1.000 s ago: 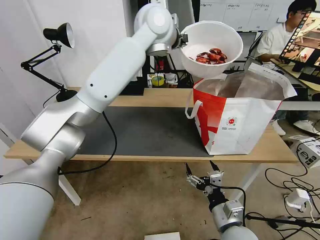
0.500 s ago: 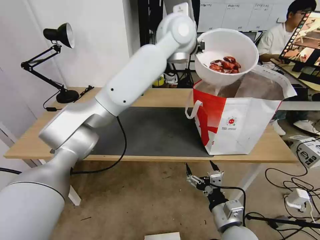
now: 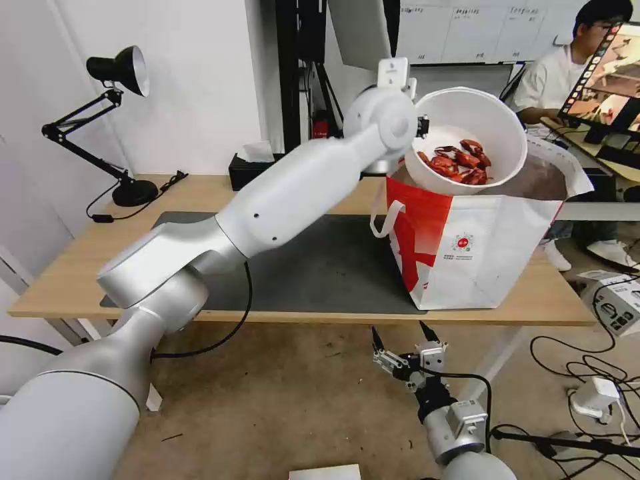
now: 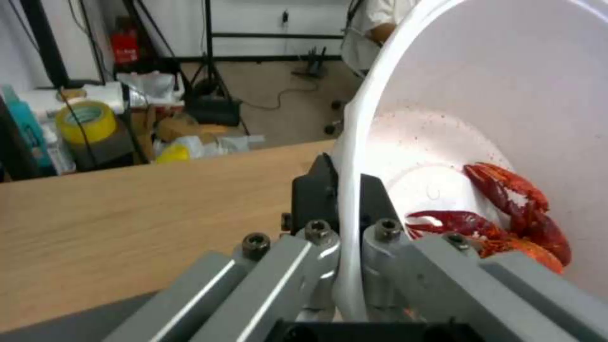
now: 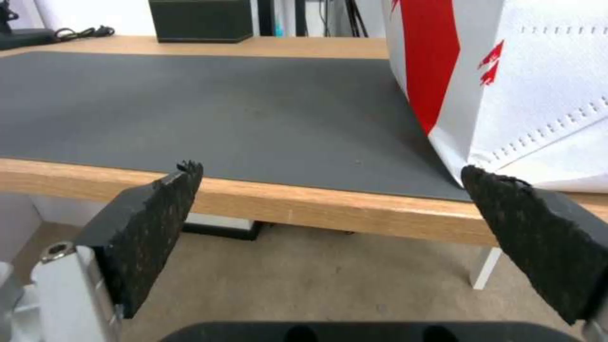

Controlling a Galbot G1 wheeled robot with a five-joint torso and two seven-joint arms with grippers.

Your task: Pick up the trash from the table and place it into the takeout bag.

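My left gripper (image 4: 345, 190) was clamped on the rim of the white bowl (image 3: 467, 117), one finger inside the wall and one outside, the thin white edge pinched between them. From the wrist the bowl rose straight up out of my fingers and curved away, with the red scraps (image 4: 507, 218) lying in its bottom just beyond the inner finger. In the head view I held the bowl tilted, its open face turned toward me, at the mouth of the takeout bag (image 3: 480, 247); its lower edge sat at or just below the bag's near rim, though I could not tell whether the two were touching. My left arm (image 3: 293, 193) reached across over the dark grey mat (image 3: 313, 267) to get there.

The bag stood upright at the right end of the table (image 3: 67, 267), partly on the mat, silver lining showing at its open top.

My right gripper (image 3: 402, 333) hung low in front of the table's near edge, fingers spread wide apart and holding nothing, the bag's corner just beyond one pad (image 5: 532, 228).
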